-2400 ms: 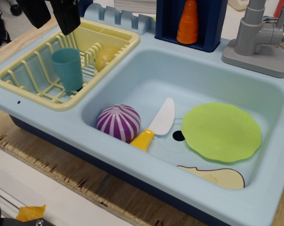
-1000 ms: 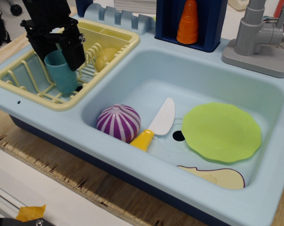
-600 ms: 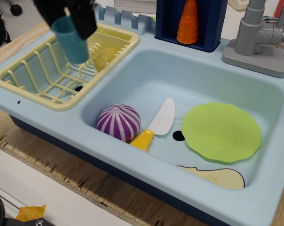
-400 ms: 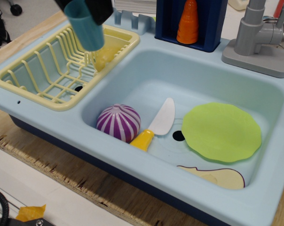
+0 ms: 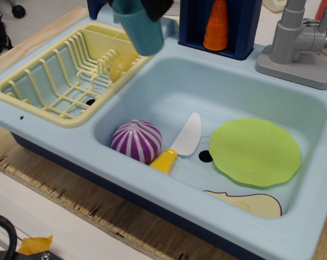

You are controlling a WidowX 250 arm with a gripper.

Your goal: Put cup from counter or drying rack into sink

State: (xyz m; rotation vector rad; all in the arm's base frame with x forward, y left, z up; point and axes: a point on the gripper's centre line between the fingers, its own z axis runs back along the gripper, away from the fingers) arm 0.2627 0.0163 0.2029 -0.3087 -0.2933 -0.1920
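The teal-blue cup (image 5: 140, 28) hangs in the air at the top of the view, tilted, above the back-left corner of the sink (image 5: 169, 92) and the right end of the pale yellow drying rack (image 5: 50, 81). My black gripper (image 5: 143, 6) is shut on the cup's rim; most of the gripper is cut off by the top edge. The light blue counter (image 5: 55, 138) surrounds the basin.
In the sink lie a purple striped ball (image 5: 136, 141), a toy knife (image 5: 180, 143), a green plate (image 5: 254, 153) and a cream board (image 5: 250, 203). A yellow item (image 5: 122, 66) sits in the rack. An orange cone (image 5: 216, 24) and a grey faucet (image 5: 299, 43) stand behind.
My gripper closed on the cup in the rack, lifted it out and carried it up and to the right, to over the sink's back-left corner.
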